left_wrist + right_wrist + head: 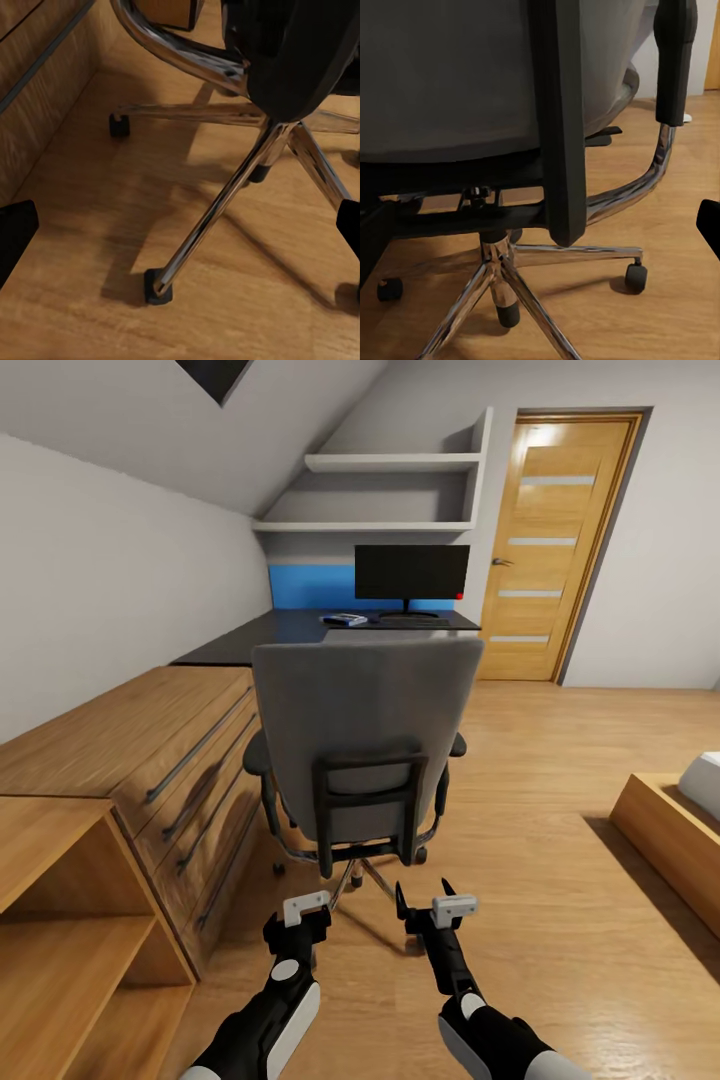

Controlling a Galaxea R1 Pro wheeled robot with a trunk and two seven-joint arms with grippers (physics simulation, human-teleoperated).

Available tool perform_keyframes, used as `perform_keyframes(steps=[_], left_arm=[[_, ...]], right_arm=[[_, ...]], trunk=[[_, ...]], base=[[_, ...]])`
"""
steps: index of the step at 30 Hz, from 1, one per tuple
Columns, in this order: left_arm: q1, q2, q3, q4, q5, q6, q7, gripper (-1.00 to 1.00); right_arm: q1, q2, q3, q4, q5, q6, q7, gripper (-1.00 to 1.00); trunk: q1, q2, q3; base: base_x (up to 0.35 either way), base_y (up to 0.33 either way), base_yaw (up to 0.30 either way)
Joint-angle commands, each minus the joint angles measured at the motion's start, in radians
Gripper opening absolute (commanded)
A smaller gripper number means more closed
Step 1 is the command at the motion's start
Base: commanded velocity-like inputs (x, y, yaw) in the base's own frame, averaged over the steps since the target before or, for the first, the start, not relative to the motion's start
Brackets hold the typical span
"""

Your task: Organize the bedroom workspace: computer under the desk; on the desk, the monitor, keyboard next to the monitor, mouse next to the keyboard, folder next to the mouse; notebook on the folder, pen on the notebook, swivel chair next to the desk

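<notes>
Head view: the swivel chair (365, 730) stands in front of the desk (300, 628); right gripper (422, 903) open, left gripper (297, 920) also spread.

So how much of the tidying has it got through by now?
Done, it seems: the monitor stands on the desk, with a flat dark item, likely the keyboard, at its foot. In hand: nothing; the left hand and right hand hover open behind the swivel chair. Left: the chair, and whatever its back hides.
</notes>
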Motion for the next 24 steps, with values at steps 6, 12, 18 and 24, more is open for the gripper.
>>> perform_keyframes(steps=[6, 12, 18, 24], left_arm=[[-0.001, 0.0, -0.003, 0.001, 0.01, -0.006, 0.005, 1.0], [-0.001, 0.0, -0.004, 0.002, 0.011, -0.006, 0.004, 1.0], [-0.001, 0.0, -0.004, 0.002, 0.011, -0.006, 0.005, 1.0], [-0.001, 0.0, -0.003, 0.002, 0.012, -0.006, 0.008, 1.0]], right_arm=[[-0.001, 0.0, 0.008, 0.001, -0.005, -0.003, -0.019, 1.0], [-0.001, 0.001, 0.009, 0.001, -0.003, -0.002, -0.067, 1.0], [-0.001, 0.002, 0.011, 0.001, -0.002, 0.006, -0.083, 1.0], [-0.001, 0.0, 0.014, 0.003, 0.005, 0.008, -0.074, 1.0]], trunk=[[0.0, 0.0, -0.001], [0.0, 0.0, -0.001], [0.0, 0.0, -0.001], [0.0, 0.0, -0.001]], base=[[0.034, 0.0, 0.0], [0.17, 0.0, 0.0], [0.114, 0.0, 0.0], [0.18, 0.0, 0.0]])
